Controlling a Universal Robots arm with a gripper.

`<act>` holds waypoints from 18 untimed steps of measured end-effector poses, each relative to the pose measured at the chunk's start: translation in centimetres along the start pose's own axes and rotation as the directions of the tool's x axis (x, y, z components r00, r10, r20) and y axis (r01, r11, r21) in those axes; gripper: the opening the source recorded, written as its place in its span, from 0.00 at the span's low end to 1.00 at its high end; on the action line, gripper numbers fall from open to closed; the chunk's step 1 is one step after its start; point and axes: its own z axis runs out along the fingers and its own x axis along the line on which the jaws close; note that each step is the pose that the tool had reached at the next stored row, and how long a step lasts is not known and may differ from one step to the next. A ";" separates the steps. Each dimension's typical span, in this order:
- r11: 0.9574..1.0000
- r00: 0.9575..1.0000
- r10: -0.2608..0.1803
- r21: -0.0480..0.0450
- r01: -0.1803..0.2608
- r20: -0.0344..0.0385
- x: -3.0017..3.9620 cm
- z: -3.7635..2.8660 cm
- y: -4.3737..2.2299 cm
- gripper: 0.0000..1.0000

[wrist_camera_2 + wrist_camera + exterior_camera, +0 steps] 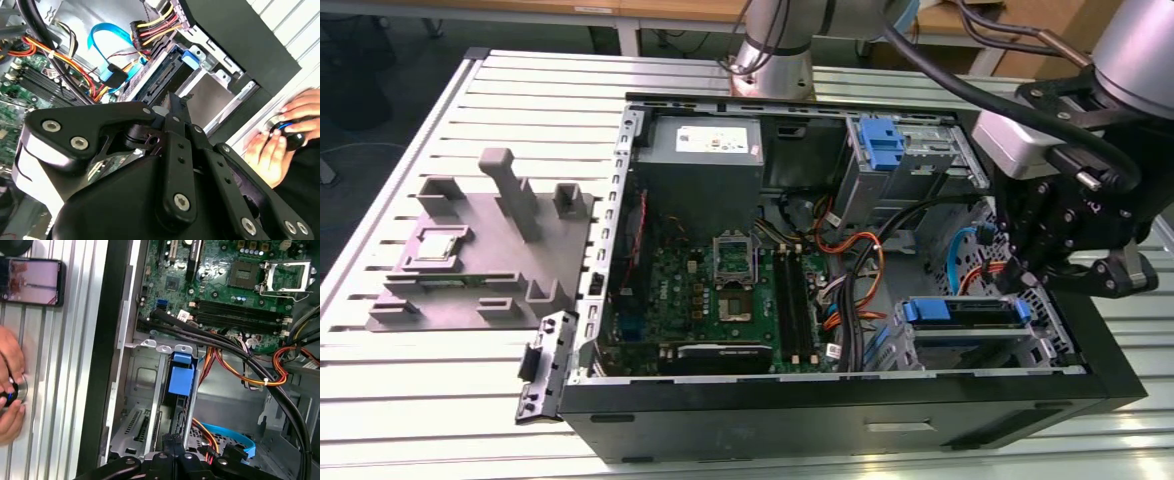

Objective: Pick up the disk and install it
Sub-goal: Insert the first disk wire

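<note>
- Pincer (1041,278) hangs over the front corner of the open computer case (854,410), tips pointing down into the drive cage.
- In both wrist views the 2 fingers look pressed together at the tips (171,100), with nothing pinched between them. My reading: closed tips suit nudging or pressing better than carrying.
- The disk (971,342) sits directly below the pincer, standing on edge in the lower bay. Its narrow dark edge faces up and its blue rail (961,310) runs across the end on the motherboard side. It looks seated in the cage, not loose. I cannot tell if it is fully latched.
- In the first wrist view the blue tab (181,381) stands just ahead of the fingertips, apart from them, in line with the slot. That alignment explains the straight-down hang of the arm.
- Cables: the orange and black bundle (250,365) crosses beside the bay, beyond the pincer toward the motherboard (240,295). The pincer is on the bay side of it, probably to avoid snagging.
- A bare blue bracket (881,140) sits in the upper bay, well away from the pincer, next to the grey power supply (704,150).
- A person's hand (280,140) rests on a small round controller on the slatted table (400,400), outside the case wall nearest the pincer. A phone (32,275) lies further along the same table.
- 1 grey fixture (480,250) stands on the table, far across the case from the pincer.
</note>
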 end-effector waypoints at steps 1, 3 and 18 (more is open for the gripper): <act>1.000 1.000 -0.012 0.004 0.012 0.000 0.00 0.01 0.00 0.10; 0.999 0.999 -0.038 0.010 0.038 0.000 0.00 0.03 0.00 0.10; 0.997 0.997 -0.076 0.012 0.076 -0.012 -1.86 0.17 -1.60 0.10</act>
